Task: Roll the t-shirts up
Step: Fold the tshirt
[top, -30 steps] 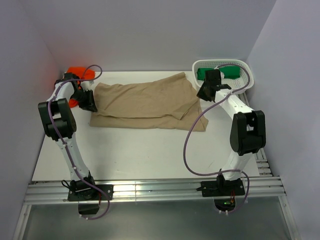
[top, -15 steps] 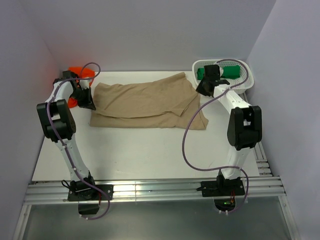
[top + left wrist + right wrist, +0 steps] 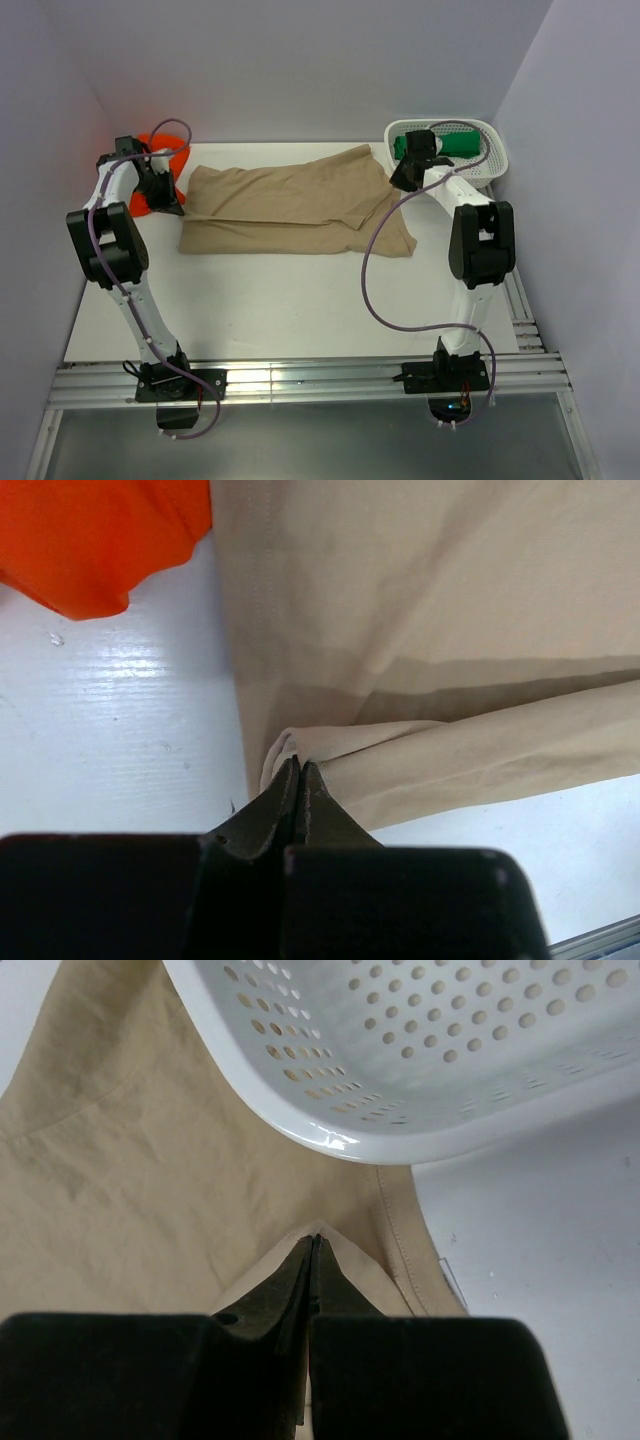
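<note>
The tan t-shirt (image 3: 290, 205) lies folded lengthwise across the back half of the table. My left gripper (image 3: 170, 203) is shut on its left end; in the left wrist view the gripper (image 3: 298, 765) pinches a folded corner of the tan t-shirt (image 3: 450, 630). My right gripper (image 3: 403, 182) is shut on its right end by the basket; in the right wrist view the gripper (image 3: 315, 1241) has the tan t-shirt (image 3: 150, 1160) tented over its tips. The orange t-shirt (image 3: 150, 145) lies bunched in the back left corner. The dark green t-shirt (image 3: 462, 145) lies in the basket.
A white perforated basket (image 3: 495, 160) stands at the back right, its rim (image 3: 450, 1110) just beyond my right gripper. The orange t-shirt (image 3: 90, 540) lies close to the tan shirt's left edge. Walls close in on both sides. Metal rails (image 3: 300, 385) run along the near edge.
Both arms have reached a little farther toward the back with the shirt's ends in their jaws. The tan shirt's upper layer has shifted slightly back.
</note>
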Controlling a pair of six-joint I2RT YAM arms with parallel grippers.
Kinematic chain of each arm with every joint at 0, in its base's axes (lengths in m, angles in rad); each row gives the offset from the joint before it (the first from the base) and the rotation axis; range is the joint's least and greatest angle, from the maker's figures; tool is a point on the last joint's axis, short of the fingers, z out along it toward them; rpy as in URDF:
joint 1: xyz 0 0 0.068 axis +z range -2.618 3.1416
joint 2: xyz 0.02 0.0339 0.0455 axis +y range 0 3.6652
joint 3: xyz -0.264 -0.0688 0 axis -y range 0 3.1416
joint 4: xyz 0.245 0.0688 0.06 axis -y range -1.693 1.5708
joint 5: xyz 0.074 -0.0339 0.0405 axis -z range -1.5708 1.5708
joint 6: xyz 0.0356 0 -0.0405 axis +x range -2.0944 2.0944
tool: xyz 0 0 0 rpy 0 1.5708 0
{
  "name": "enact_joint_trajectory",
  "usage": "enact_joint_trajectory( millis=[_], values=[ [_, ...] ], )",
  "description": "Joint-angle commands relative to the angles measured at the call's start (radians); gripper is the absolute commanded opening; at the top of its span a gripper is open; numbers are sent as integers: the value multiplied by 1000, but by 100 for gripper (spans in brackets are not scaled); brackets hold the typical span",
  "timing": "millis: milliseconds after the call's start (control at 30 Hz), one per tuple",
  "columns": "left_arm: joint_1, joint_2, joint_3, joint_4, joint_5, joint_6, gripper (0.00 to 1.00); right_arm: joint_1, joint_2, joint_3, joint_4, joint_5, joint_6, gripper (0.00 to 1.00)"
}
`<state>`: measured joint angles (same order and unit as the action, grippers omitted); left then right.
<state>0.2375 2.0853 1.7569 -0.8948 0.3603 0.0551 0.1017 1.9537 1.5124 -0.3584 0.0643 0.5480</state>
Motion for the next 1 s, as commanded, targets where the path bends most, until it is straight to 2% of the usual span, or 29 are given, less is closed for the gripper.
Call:
enact_joint_trajectory(
  millis=[0, 100, 200, 300, 333, 367, 400, 433, 467, 500, 600, 833, 967],
  values=[
    [9, 12, 42, 5, -20, -23, 0, -10, 31, 66, 33, -12, -8, 0],
    [11, 50, 53, 10, -20, -31, 2, -11, 47, 80, 39, -18, -7, 0],
    [13, 84, 65, 20, -12, -32, 8, -11, 63, 97, 41, -23, -5, 0],
    [11, 113, 87, 27, -3, -37, 18, -11, 77, 109, 44, -15, -2, 0],
    [11, 120, 104, 25, 9, -35, 25, -11, 85, 114, 41, -12, -2, 1],
    [13, 124, 108, 23, 18, -32, 30, -13, 89, 127, 30, -12, -2, 6],
    [11, 125, 111, 25, 23, -31, 35, -13, 88, 127, 29, -15, -2, 16],
    [11, 121, 110, 37, 26, -28, 46, -13, 82, 121, 41, -15, 0, 23],
    [10, 114, 108, 45, 40, -23, 53, -11, 65, 103, 48, -15, 3, 29],
    [11, 98, 104, 53, 46, -18, 62, -11, 53, 92, 55, -6, 6, 40],
    [13, 58, 92, 85, 46, -9, 73, -11, 13, 69, 68, -9, 3, 52],
    [51, -62, 9, 118, 85, 25, 79, 10, -108, -3, 30, -20, 3, 52],
    [77, -140, -53, 117, 98, 72, 80, 53, -162, -125, 32, -40, 13, 46]
  ],
)
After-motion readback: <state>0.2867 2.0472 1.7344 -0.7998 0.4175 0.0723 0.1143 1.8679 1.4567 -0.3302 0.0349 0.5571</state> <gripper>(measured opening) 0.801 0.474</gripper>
